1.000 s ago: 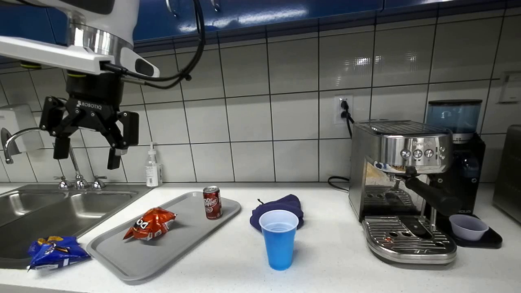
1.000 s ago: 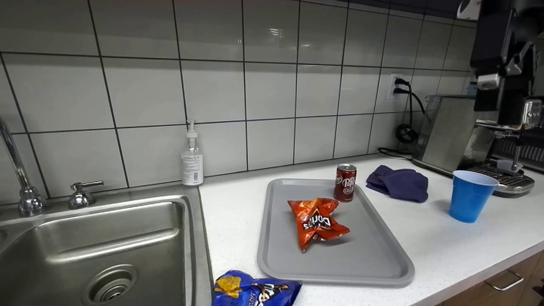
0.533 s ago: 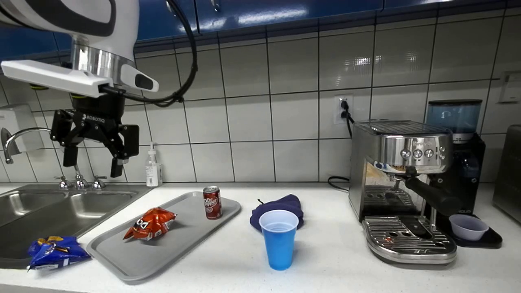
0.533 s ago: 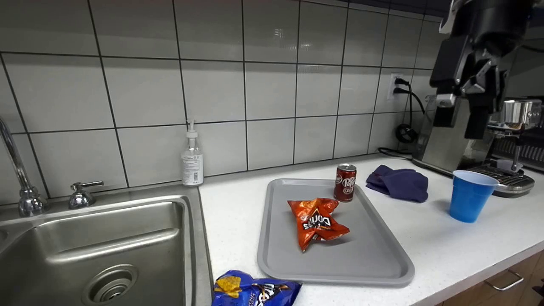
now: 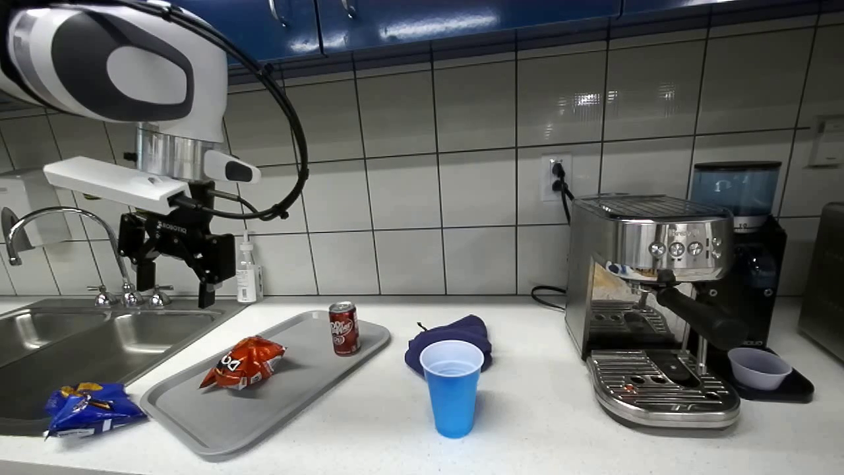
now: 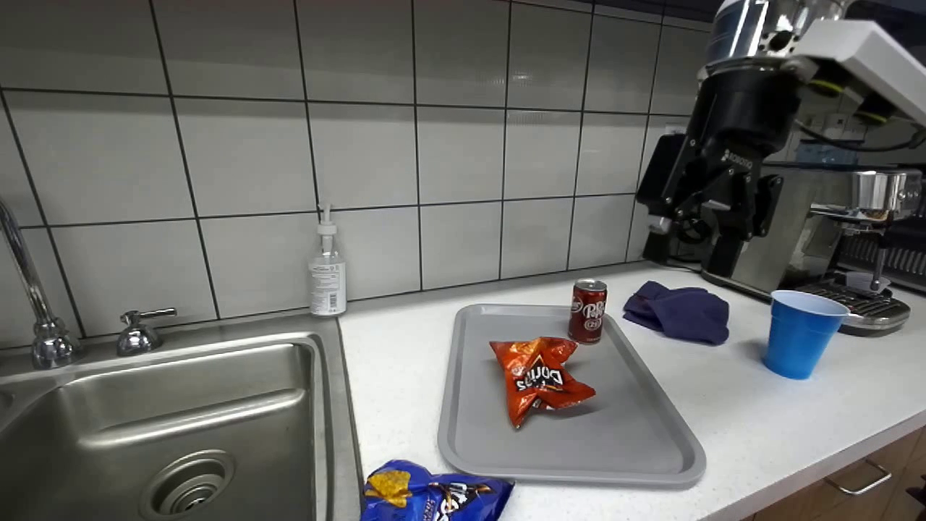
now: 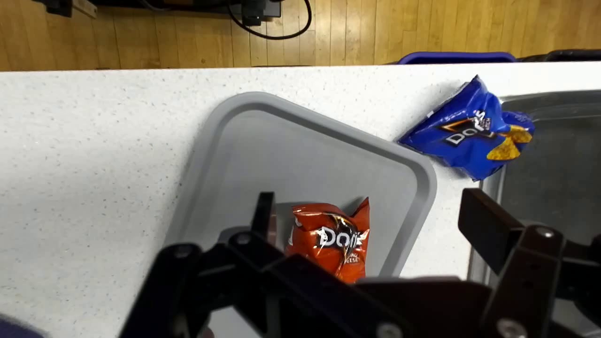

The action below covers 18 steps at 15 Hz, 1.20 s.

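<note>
My gripper [image 5: 176, 286] stands open above the counter, its fingers wide apart with nothing between them. In the wrist view an orange-red Doritos bag [image 7: 331, 239] shows below the gap, closer to the left finger [image 7: 264, 211]; the gripper's body covers its lower part. That bag lies on a grey tray [image 6: 622, 434], well below the fingertips. A dark red Dr Pepper can [image 5: 344, 330] stands upright at the tray's far end in both exterior views. A blue Doritos bag [image 7: 469, 134] rests on the counter between the tray's corner and the sink.
A steel sink [image 6: 333, 405] with a faucet [image 5: 125, 270] borders the tray side. A clear pump bottle [image 6: 328, 275] stands by the wall. Beyond the tray are a purple cloth [image 6: 680, 312], a blue cup [image 5: 453, 396] and an espresso machine [image 5: 653, 297].
My gripper has come lower, moving rightward in one exterior view and leftward in another, with the wrist turning somewhat. Its fingers have stayed apart; the bags, can, tray and cup have not moved.
</note>
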Tool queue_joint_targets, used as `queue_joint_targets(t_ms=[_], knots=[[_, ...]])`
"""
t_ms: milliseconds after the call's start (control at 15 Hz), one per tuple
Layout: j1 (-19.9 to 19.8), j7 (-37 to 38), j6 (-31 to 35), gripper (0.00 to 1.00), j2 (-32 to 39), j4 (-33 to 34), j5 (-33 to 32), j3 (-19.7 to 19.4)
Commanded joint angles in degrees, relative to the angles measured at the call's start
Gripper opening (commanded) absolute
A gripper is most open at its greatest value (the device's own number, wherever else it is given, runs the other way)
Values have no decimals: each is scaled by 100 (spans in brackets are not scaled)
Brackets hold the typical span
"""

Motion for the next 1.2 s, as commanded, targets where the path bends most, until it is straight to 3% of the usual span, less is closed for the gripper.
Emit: queue_joint_targets(t_ms=[0,400,1133], knots=[[66,463,676,100,484,61,326,169],[25,1060,1493,100,1209,200,543,246],[9,846,1420,100,1188,152,470,193]])
